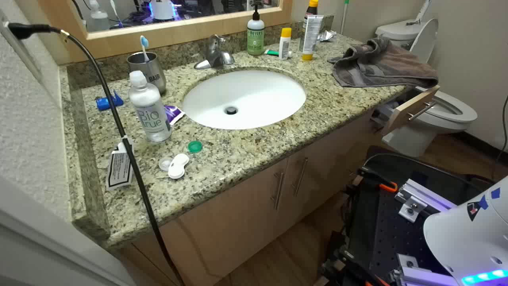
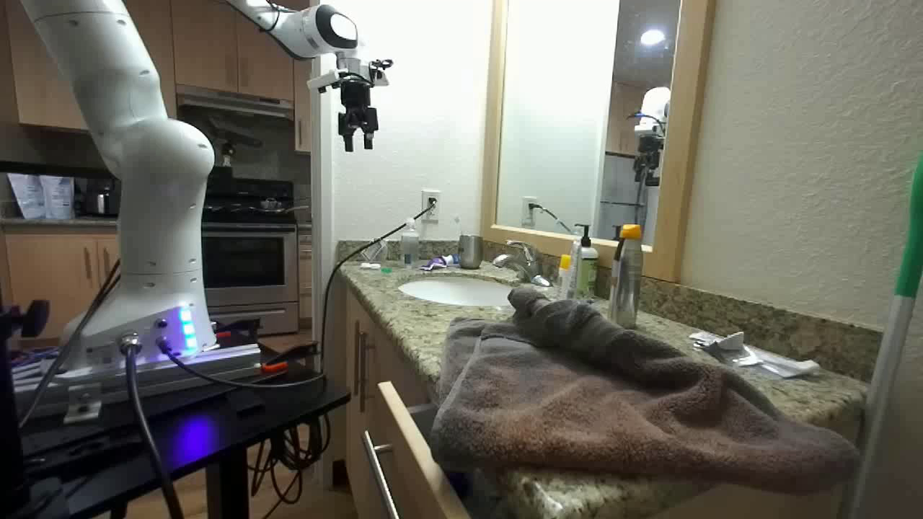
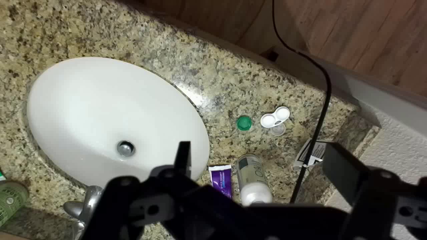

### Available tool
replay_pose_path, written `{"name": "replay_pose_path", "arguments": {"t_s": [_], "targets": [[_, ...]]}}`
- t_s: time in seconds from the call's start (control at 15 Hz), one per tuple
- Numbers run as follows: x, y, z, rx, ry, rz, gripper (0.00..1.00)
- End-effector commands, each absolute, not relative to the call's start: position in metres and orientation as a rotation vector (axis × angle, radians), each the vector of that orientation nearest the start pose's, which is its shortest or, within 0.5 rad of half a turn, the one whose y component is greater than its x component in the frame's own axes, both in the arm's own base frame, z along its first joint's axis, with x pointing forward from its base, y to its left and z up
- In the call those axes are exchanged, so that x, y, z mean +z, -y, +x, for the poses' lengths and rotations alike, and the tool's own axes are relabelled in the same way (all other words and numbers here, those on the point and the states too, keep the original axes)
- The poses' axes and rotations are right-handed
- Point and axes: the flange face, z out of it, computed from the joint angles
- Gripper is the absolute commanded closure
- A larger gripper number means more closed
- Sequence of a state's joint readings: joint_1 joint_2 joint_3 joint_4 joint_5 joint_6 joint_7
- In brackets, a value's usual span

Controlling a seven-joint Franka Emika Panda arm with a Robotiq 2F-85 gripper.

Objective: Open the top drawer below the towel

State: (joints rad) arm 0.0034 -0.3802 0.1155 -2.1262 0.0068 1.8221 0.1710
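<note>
textured wall, wood-framed mirror, brown plank floor

A sink, toilet, mirror and toothbrush mark this as a home bathroom, with a kitchen stove visible beyond.

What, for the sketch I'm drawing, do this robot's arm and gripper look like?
The arm is white and smoothly rounded. Its base has a bright blue light strip, black cables plugged in and, in an exterior view, small blue patches and a dark sticker. The gripper is black and angular, with two blocky fingers.
</note>
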Motion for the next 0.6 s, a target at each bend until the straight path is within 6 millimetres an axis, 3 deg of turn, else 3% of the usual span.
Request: {"name": "replay_pose_path", "arguments": {"t_s": [0.0,0.4,0.53], "targets": [[0.571,-0.060,0.444,-0.123,-0.095,-3.163,0.00],[0.539,0.036,0.411,-0.044,-0.605,-3.034,0.00],[0.519,0.062,0.399,0.021,-0.762,-2.972,0.00]]}}
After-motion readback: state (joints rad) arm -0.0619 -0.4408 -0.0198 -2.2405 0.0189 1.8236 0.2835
